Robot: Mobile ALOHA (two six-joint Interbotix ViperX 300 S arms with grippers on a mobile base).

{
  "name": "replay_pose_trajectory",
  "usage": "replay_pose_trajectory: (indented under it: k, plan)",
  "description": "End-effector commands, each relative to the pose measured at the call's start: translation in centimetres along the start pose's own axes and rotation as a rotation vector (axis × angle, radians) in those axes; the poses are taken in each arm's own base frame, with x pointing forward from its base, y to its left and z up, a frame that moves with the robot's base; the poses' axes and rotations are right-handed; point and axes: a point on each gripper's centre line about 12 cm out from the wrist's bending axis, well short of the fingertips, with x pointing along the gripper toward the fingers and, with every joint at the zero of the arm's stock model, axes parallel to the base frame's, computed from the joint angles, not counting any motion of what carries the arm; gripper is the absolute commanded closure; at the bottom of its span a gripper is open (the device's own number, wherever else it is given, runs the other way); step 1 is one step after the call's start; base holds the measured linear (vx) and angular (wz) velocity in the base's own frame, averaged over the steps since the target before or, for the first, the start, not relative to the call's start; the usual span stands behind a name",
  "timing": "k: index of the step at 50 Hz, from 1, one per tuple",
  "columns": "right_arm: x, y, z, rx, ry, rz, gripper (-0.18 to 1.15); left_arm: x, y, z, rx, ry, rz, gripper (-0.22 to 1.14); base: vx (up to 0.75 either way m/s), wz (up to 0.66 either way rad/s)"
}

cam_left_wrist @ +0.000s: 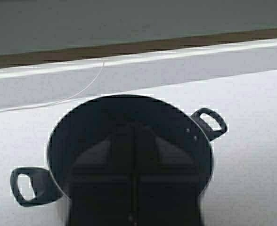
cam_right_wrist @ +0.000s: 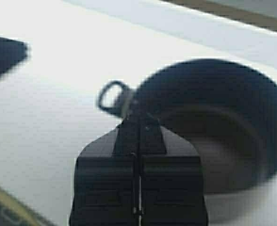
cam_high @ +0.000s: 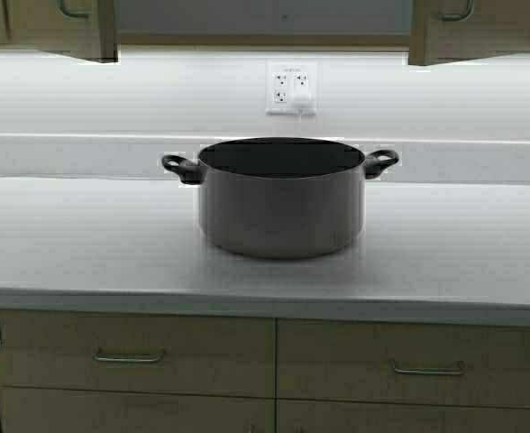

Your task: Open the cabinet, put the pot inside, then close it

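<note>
Here the pot [cam_high: 281,200] sits upright on the pale, matte countertop [cam_high: 85,244], about midway between the front edge and the backsplash, directly under the gap between the two doors of the cabinet [cam_high: 76,27], which hang partly swung out at the top of the high view. It is a wide, squat vessel of smooth grey metal with a dark interior; its two black loop handles lie on a line running left to right. Both wrist views look down on it from in front: the left gripper [cam_left_wrist: 133,141] points over the open mouth, its jaws pressed together, and the right gripper [cam_right_wrist: 139,136], jaws likewise closed, aims just short of one loop handle [cam_right_wrist: 111,98]. Neither touches the pot. The high view shows neither gripper.
</note>
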Motion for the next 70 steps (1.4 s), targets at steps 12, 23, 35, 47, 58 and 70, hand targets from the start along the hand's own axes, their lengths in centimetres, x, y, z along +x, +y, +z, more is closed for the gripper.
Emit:
replay_pose_trajectory:
  k: [12, 23, 35, 47, 58, 70]
  plan:
    - [-6.5, -4.2, 0.8, 0.042, -0.084, -0.113, 0.88, -4.6, 4.3, 1.3, -0.023, -0.062, 0.103, 0.87, 0.00, 0.00]
    - [-7.2, -2.8, -0.1, 0.138, -0.050, -0.050, 0.21, -6.1, 0.6, -0.3, -0.044, -0.045, 0.002, 0.40, 0.00, 0.00]
    - [-6.3, -2.4, -6.4, 0.402, 0.028, -0.136, -0.05, -7.5, 0.6, -5.3, -0.238, -0.094, 0.036, -0.13, 0.00, 0.00]
    - [-4.7, -1.3, -12.8, 0.404, 0.012, -0.369, -0.06, -7.4, 2.2, -13.0, -0.439, -0.099, 0.096, -0.11, 0.00, 0.00]
    - [-3.2, -2.5, -18.7, 0.634, -0.123, -0.422, -0.06, -5.9, 2.3, -18.1, -0.573, -0.152, 0.057, -0.11, 0.01, 0.00]
    - [-2.9, -3.0, -21.7, 0.761, -0.229, -0.343, -0.06, -4.2, 1.8, -22.4, -0.722, -0.136, -0.052, -0.11, 0.02, -0.03]
